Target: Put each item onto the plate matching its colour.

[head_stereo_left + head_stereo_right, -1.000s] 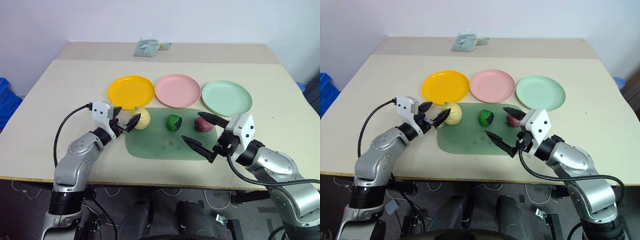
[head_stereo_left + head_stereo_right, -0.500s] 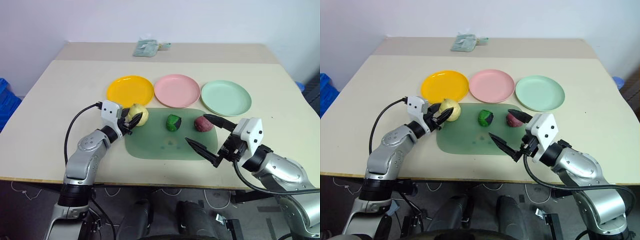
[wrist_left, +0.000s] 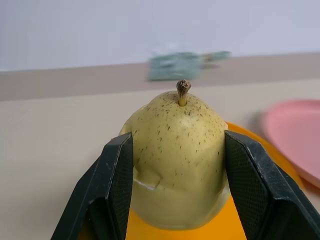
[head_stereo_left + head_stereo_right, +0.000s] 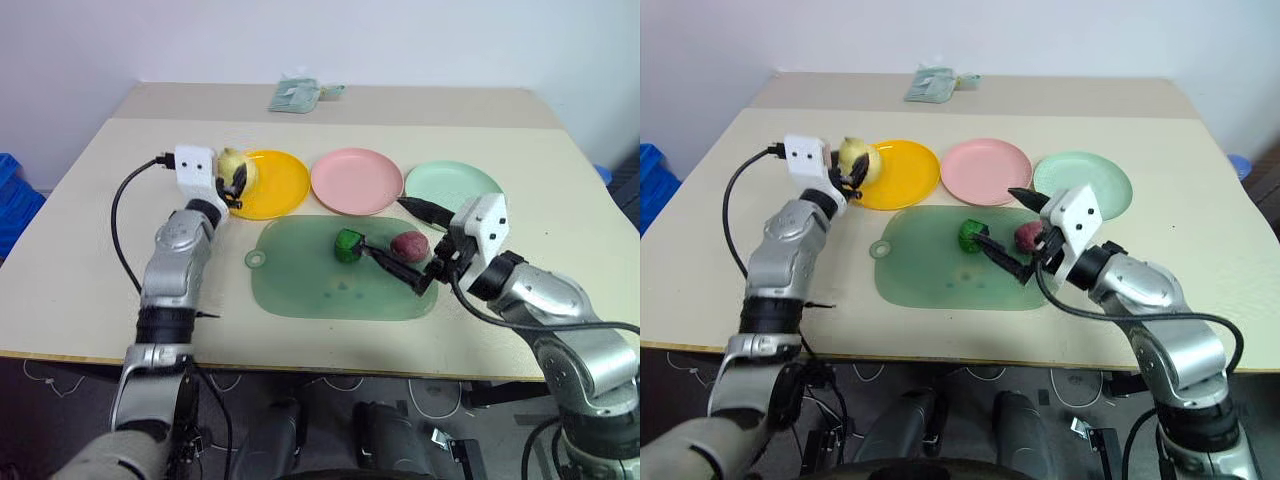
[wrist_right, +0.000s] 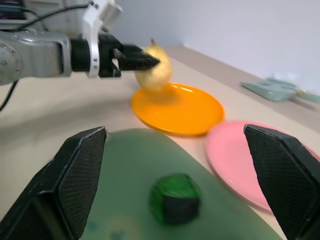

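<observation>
left gripper [image 4: 238, 180] with jaws clamped on the yellow pear [image 3: 175, 160], held over the near-left edge of the yellow plate [image 4: 270, 185], right gripper [image 4: 400, 240] with jaws wide open and empty, facing the dark green item on the green mat [image 4: 300, 280], maroon item beside it, pink plate [image 4: 356, 181] and mint plate [image 4: 450, 183] bare on the bench [image 4: 120, 180]

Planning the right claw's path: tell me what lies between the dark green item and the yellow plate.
Only bare green mat and tabletop separate the dark green item from the yellow plate, seen in the left eye view.
</observation>
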`<state>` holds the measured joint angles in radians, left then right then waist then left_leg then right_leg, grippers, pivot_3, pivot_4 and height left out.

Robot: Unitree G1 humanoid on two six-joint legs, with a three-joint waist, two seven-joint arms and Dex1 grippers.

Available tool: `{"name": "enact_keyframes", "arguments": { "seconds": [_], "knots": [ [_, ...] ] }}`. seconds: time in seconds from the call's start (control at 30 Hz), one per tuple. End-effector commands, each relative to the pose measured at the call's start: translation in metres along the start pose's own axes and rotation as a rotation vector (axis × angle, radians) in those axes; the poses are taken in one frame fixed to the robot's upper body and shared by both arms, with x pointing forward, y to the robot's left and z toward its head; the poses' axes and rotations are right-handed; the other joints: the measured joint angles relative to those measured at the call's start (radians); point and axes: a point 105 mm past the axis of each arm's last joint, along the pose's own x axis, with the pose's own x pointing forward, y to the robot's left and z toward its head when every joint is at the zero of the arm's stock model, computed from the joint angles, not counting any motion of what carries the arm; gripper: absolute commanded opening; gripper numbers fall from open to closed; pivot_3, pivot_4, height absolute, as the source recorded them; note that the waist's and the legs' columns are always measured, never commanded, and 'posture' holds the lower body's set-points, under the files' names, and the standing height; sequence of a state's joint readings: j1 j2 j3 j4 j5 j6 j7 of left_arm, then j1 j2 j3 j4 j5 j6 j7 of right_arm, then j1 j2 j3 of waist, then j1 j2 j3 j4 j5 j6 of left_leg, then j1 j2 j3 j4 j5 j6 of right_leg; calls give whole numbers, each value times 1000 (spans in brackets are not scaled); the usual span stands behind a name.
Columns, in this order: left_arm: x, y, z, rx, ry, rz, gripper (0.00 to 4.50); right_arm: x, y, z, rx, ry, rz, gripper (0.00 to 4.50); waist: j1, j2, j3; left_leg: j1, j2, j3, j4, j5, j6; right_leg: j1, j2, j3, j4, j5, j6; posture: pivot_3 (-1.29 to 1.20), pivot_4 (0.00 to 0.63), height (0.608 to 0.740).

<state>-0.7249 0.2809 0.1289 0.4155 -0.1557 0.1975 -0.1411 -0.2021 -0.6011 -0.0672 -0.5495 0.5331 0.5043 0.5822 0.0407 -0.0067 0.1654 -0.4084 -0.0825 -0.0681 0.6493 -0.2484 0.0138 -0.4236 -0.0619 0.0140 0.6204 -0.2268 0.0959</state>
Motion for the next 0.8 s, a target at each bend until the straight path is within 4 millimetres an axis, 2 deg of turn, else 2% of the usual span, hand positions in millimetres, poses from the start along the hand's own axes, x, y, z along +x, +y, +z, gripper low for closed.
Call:
{"name": "enact_keyframes", "arguments": {
  "seconds": [0.03,0.07,0.23,0.37,0.43,0.53,0.67,0.8],
  "knots": [
    [18,-9,7,30,-38,9,2122,-3,-6,11,-51,-47,-2,4500,-1,0,0,0,0,0,0,0,0,0,0,0,0,0,0,0,150,740],
    [22,-13,7,29,-39,3,2122,-3,-7,10,-53,-47,-2,4500,0,0,0,0,0,1,0,0,1,-1,0,0,0,0,1,0,150,740],
    [33,-36,3,-26,-38,-74,4463,-8,-10,7,-68,-44,-15,4500,-2,0,0,-1,-1,1,0,-1,1,-1,-1,1,0,1,1,0,150,740],
    [29,-39,12,-45,-84,-100,4463,-14,-11,1,-64,-30,-36,4500,-4,0,0,-1,0,2,-1,-1,1,-2,-1,2,1,1,1,0,150,740],
    [21,-48,20,-80,-115,-187,4463,-17,-9,-6,-56,-21,-46,4500,-4,0,0,-1,0,2,-1,-1,1,-3,-1,3,2,1,1,0,150,740],
    [0,-70,30,-107,-130,-376,4463,-20,-5,-16,-41,-12,-51,4500,-4,0,0,-1,0,3,0,-1,1,-3,-1,4,3,1,1,0,150,740],
    [-38,-100,29,-97,-99,-657,4463,-23,-4,-27,-31,-9,-61,4500,-5,0,0,0,0,4,0,-1,1,-3,-1,5,5,1,1,0,150,740],
    [-54,-113,21,-74,-46,-783,4463,-26,-5,-34,-27,-14,-66,4500,-3,0,0,1,0,4,1,0,0,-3,-1,5,6,1,0,0,150,740]
  ]
}}
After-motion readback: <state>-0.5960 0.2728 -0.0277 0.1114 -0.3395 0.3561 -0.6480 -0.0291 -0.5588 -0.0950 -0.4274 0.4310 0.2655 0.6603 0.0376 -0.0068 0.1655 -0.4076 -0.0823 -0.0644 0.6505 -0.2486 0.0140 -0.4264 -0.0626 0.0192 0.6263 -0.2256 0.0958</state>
